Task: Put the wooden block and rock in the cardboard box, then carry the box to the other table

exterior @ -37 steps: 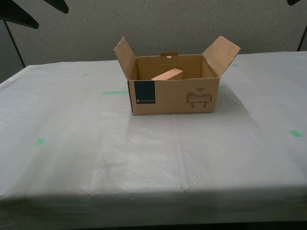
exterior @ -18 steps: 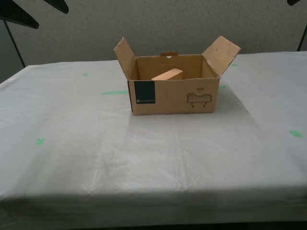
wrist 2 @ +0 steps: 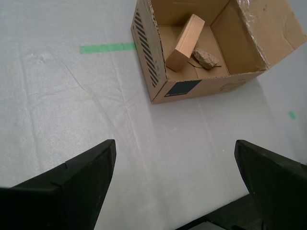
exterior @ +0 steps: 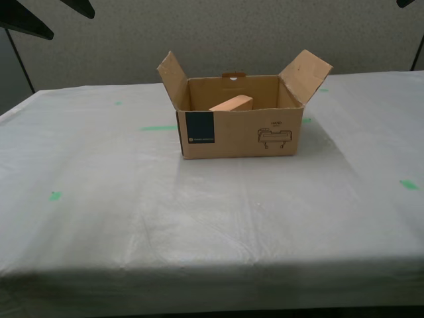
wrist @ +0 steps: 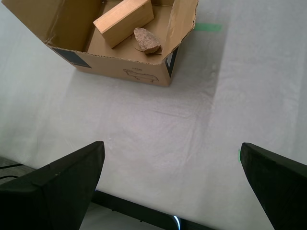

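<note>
The cardboard box (exterior: 238, 136) stands open on the table (exterior: 199, 218), flaps spread. The wooden block (exterior: 233, 103) leans tilted inside it. In the wrist views the block (wrist 2: 185, 42) (wrist: 123, 21) lies against the rock (wrist 2: 206, 58) (wrist: 146, 40) on the box floor; the front wall hides the rock in the exterior view. My second gripper (wrist 2: 174, 143) hangs open above the sheet, well short of the box (wrist 2: 204, 87). My first gripper (wrist: 172, 143) is open too, apart from the box (wrist: 124, 71), holding nothing.
Green tape marks (exterior: 159, 128) (exterior: 409, 185) (exterior: 55, 195) dot the wrinkled sheet. Dark arm parts (exterior: 30, 20) show in the exterior view's upper corners. The table's front edge (exterior: 212, 275) runs below the box, and a grey wall stands behind.
</note>
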Controlling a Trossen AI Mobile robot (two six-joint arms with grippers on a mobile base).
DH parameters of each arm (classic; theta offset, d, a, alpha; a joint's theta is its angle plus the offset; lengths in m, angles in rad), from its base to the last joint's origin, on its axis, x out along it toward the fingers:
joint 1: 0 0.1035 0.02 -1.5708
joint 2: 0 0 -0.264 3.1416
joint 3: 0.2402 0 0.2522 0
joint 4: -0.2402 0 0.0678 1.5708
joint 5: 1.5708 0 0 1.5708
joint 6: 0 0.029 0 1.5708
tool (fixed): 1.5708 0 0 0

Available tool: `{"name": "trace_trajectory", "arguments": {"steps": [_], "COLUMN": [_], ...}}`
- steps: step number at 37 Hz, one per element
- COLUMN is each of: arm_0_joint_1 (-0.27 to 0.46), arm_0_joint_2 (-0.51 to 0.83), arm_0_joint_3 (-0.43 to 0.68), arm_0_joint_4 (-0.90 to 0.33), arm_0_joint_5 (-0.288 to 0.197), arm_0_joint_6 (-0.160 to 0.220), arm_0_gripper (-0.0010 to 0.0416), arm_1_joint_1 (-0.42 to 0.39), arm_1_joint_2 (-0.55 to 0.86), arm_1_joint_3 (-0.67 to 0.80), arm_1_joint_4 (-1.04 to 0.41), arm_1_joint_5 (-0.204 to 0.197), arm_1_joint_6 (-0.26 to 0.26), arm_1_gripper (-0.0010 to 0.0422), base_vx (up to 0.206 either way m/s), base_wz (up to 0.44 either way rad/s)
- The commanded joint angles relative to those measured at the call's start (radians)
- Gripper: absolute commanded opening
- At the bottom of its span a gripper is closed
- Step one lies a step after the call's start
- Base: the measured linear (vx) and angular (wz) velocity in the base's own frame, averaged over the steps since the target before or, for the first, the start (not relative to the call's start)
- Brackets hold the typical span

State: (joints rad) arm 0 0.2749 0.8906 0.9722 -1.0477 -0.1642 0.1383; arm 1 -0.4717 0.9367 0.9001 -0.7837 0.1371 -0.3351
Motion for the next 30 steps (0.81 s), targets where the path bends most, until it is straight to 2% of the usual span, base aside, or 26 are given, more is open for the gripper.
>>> {"name": "trace_trajectory", "arguments": {"steps": [1, 30], "arm_0_joint_1": [0.001, 0.001], "arm_0_joint_2": [0.000, 0.000], "arm_0_joint_3": [0.001, 0.001], "arm_0_joint_4": [0.000, 0.000], "arm_0_joint_5": [-0.002, -0.002], "arm_0_joint_6": [0.000, 0.000], "arm_0_gripper": [0.0393, 0.0394], "arm_1_joint_1": [0.000, 0.000], "arm_1_joint_2": [0.000, 0.000], "arm_1_joint_3": [0.001, 0.001], "arm_1_joint_4": [0.001, 0.001], "arm_1_joint_5": [0.003, 0.003], "arm_1_joint_6": [0.002, 0.002], "arm_1_gripper": [0.0336, 0.0336], "base_vx": [0.000, 0.000], "base_wz": [0.000, 0.000]}}
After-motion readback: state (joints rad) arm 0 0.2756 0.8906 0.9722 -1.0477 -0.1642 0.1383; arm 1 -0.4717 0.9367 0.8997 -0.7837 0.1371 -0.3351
